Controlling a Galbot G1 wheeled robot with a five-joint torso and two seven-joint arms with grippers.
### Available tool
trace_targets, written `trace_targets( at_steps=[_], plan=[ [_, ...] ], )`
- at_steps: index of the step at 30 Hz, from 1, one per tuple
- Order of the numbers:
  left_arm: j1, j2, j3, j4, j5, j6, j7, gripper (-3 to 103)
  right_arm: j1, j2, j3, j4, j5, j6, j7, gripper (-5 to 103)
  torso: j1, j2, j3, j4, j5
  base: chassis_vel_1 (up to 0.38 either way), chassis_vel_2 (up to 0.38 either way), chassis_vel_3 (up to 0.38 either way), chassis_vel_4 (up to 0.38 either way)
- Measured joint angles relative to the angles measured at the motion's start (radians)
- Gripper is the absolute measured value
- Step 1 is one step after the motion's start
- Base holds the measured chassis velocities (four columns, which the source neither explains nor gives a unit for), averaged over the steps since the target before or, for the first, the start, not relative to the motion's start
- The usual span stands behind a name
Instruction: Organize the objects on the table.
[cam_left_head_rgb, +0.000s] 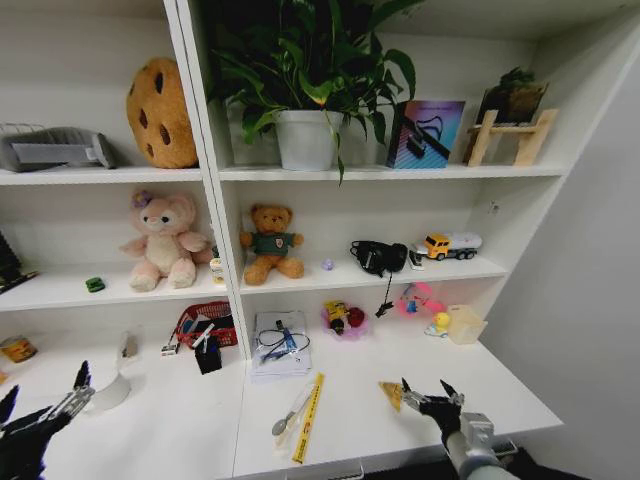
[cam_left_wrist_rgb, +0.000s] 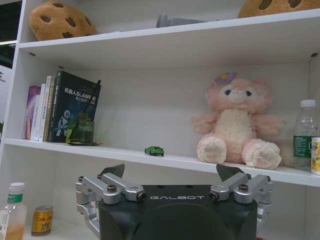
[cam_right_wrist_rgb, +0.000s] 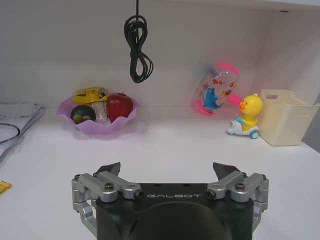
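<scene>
Facing a white shelving unit (cam_left_head_rgb: 225, 172) rather than any desk, the robot holds the right gripper fairly low over the bottom white surface (cam_left_head_rgb: 400, 425) and the left one higher, about level with the middle shelf. The left gripper (cam_left_head_rgb: 40, 398) sits at about 8 o'clock in the head view, the right gripper (cam_left_head_rgb: 430, 392) at about 5 o'clock; both have their fingers spread wide with nothing between them, as each wrist view confirms.

The tiny green toy car (cam_left_head_rgb: 95, 284) rests on the middle shelf, at 9 o'clock from the pink plush bunny (cam_left_head_rgb: 160, 240) and apart from it. In the left wrist view the car (cam_left_wrist_rgb: 154, 150) stands near the shelf's front edge, roughly straight ahead of the spread jaws. It looks light, hard and smooth, so it may roll or skid; pinching it across its sides seems the safest hold.

On the bottom surface a yellow ruler (cam_left_head_rgb: 308, 417) and a metal spoon (cam_left_head_rgb: 290, 412) lie side by side at 6 o'clock: thin, stiff and flat, awkward to lift except by an end. A red basket (cam_left_head_rgb: 205, 322) and a stack of papers (cam_left_head_rgb: 280, 345) sit behind them. A purple bowl of toy fruit (cam_right_wrist_rgb: 97, 111) and a yellow duck toy (cam_right_wrist_rgb: 246, 116) lie ahead of the right gripper.

Each gripper body reads "GALBOT". A dark book (cam_left_wrist_rgb: 75, 106) carries the letters "SLAM".
</scene>
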Motion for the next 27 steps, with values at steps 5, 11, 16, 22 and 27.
trace_targets(
  at_steps=[5,11,16,22,27],
  plan=[
    [0.004,-0.009,-0.002,-0.005,0.005,0.003,0.0,100,0.052,-0.016,-0.035,-0.028,0.045,-0.03,0.013,100,0.0,0.0,0.0,0.0,0.0001,0.0,0.0,0.0,0.0],
    [0.005,-0.014,-0.008,-0.005,0.011,0.005,0.0,100,0.081,-0.024,-0.055,-0.059,0.091,-0.054,0.02,100,0.0,0.0,0.0,0.0,0.0,0.0,0.0,0.0,0.0],
    [0.004,-0.016,-0.004,-0.005,0.016,0.007,-0.001,100,0.083,-0.018,-0.069,-0.085,0.082,-0.055,0.015,100,0.0,0.0,0.0,-0.0002,0.0,0.0,0.0,0.0,0.0],
    [0.005,-0.015,-0.004,-0.004,0.016,0.007,-0.001,100,0.107,-0.015,-0.093,-0.12,0.068,-0.054,0.011,95,0.0,0.0,0.0,0.0,0.0001,0.0,0.0,0.0,0.0],
    [0.005,-0.014,-0.006,0.0,0.015,0.007,-0.001,100,0.122,-0.012,-0.102,-0.146,0.066,-0.05,0.006,93,0.0,0.0,0.0,0.0001,0.0001,0.0,0.0,0.0,0.0]
  ],
)
